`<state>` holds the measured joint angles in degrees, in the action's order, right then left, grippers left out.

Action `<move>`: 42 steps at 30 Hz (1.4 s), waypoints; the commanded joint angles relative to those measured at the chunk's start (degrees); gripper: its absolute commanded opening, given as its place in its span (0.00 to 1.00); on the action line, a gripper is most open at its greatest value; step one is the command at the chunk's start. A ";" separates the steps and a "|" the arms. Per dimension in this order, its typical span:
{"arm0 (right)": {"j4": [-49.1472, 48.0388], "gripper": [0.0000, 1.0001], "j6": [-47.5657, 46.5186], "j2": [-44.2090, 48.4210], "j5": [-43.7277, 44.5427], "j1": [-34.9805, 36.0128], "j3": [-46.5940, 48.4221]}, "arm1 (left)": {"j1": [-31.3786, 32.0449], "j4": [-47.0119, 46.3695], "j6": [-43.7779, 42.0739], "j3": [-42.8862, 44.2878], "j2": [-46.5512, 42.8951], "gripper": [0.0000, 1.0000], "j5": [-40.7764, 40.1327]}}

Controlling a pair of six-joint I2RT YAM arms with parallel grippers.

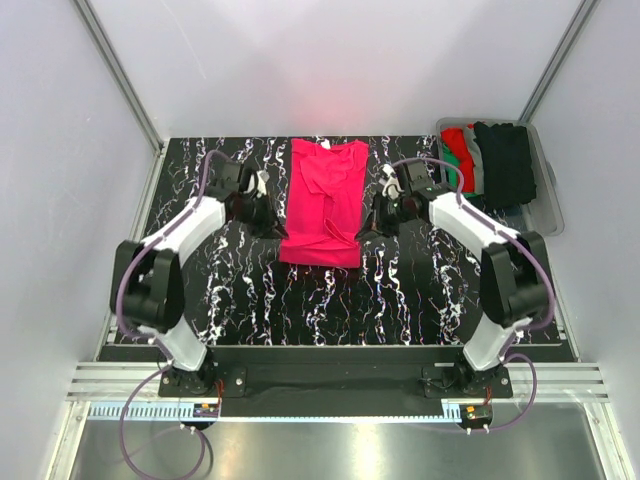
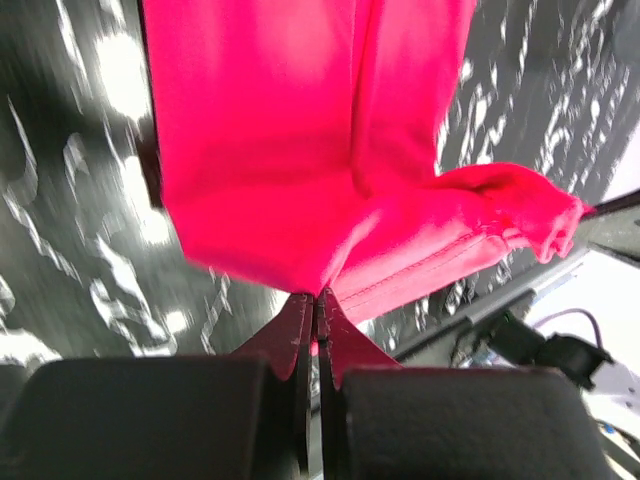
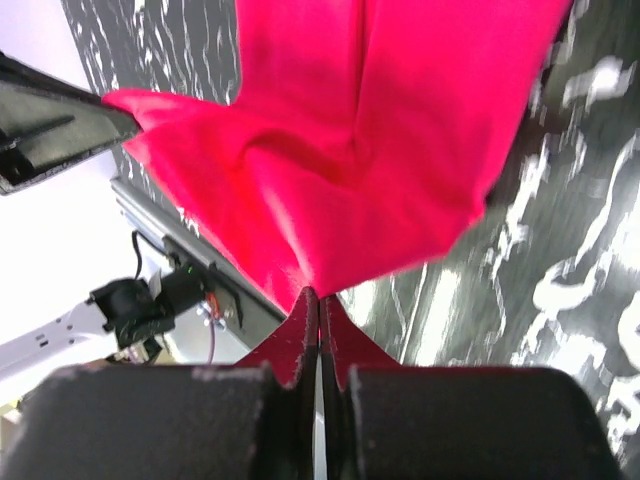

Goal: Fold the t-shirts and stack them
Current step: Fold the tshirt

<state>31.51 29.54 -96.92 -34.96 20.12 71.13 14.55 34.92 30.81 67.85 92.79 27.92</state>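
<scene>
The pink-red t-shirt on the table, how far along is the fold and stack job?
Done: the pink-red t-shirt lies folded into a narrow strip. In hand: the left tool and right tool are each shut on a near corner. Left: folding it across and stacking it. The other shirts sit in the bin; folded or not, I cannot tell.

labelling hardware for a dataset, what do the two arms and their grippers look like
Both the left arm and right arm have white links between bulky black joints. A thin purple cable loops along each. The left gripper and right gripper are black, with fingers tapering to flat points.
</scene>
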 commanded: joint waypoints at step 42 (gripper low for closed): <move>-7.33 0.42 3.77 -14.17 -3.01 -3.95 -1.35 | -6.55 -5.91 -1.63 1.93 17.51 0.63 12.24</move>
<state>27.83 30.59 -110.61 -35.73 14.98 69.76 8.01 32.88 26.74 69.10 110.43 36.47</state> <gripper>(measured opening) 0.418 0.635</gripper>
